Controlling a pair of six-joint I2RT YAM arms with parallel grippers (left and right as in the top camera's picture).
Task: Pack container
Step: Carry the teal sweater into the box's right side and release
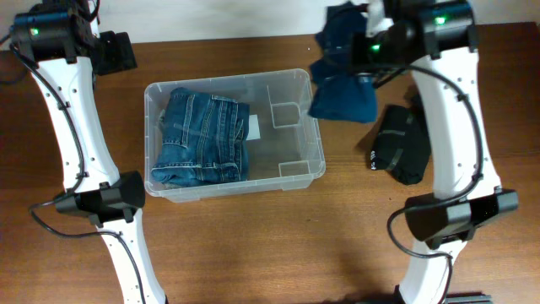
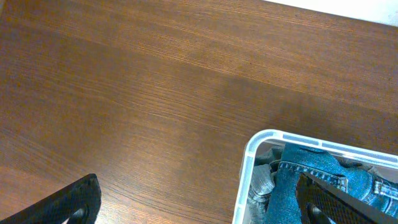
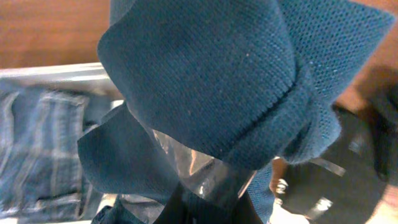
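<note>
The clear plastic container (image 1: 308, 143) sits mid-table with folded blue jeans (image 1: 202, 139) in its left half; its corner (image 2: 252, 146) and the jeans (image 2: 292, 186) show in the left wrist view. My right gripper (image 1: 363, 51) is shut on a dark blue knit garment (image 1: 342, 89), held in the air just right of the container's back right corner. The garment (image 3: 205, 81) fills the right wrist view and leaves only the fingertips showing. My left gripper (image 2: 199, 202) is open and empty above the table at the container's back left corner.
A black garment (image 1: 401, 143) lies on the table right of the container, under the right arm. Both arm bases stand at the front edge, left (image 1: 101, 203) and right (image 1: 456, 211).
</note>
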